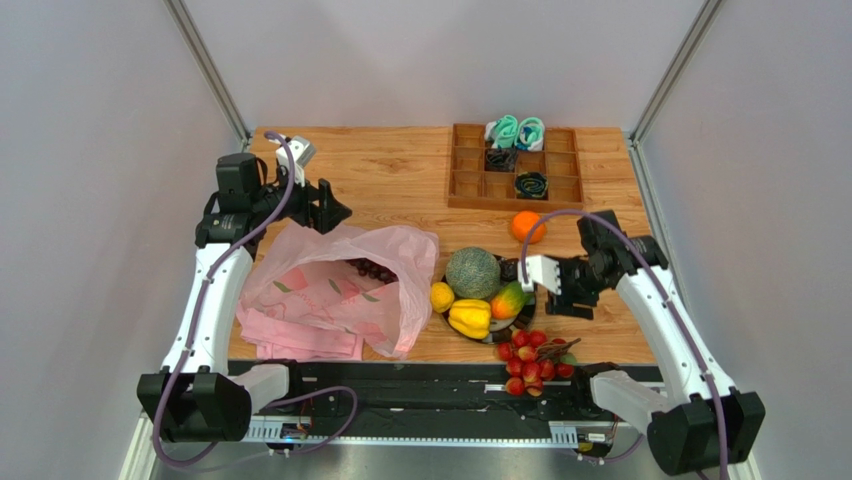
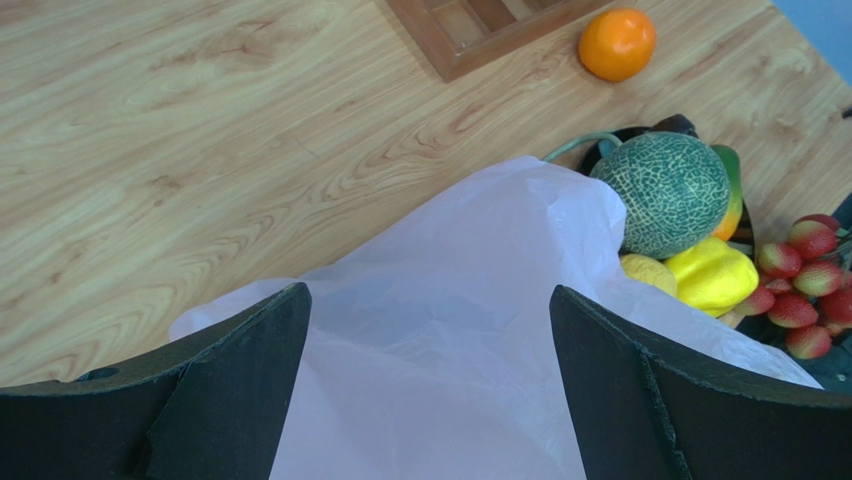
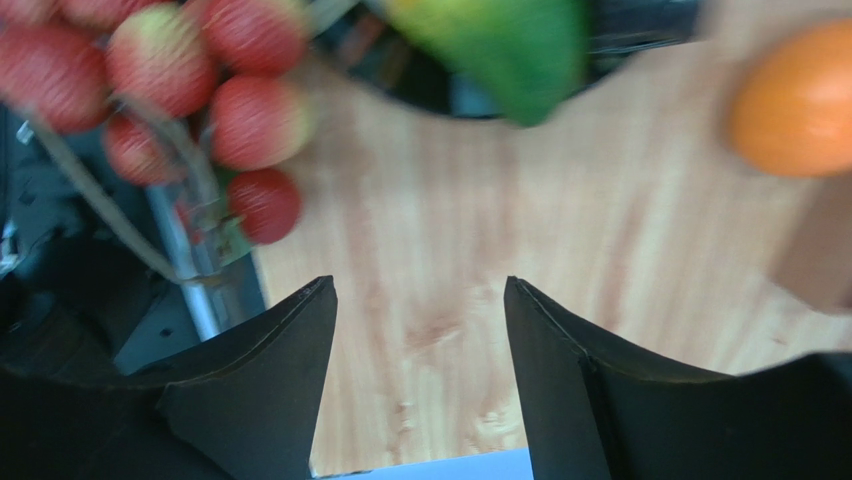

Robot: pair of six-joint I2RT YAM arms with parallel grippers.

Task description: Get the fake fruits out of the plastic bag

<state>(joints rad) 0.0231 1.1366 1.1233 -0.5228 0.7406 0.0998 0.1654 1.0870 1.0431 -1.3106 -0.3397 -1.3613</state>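
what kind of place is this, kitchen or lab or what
Most likely a robotics lab test cell: plain grey walls box in a wooden table, two robot arms are bolted at its near edge, and the fake fruits and plastic bag look like props.

- We see a wooden table (image 1: pixel 390 185) with a light oak grain, evenly lit;
- plain pale grey walls (image 1: pixel 440 60) close it in on three sides;
- two slanting metal struts (image 1: pixel 207 68) mark the back corners;
- we find a black rail (image 1: pixel 440 385) along the near edge.
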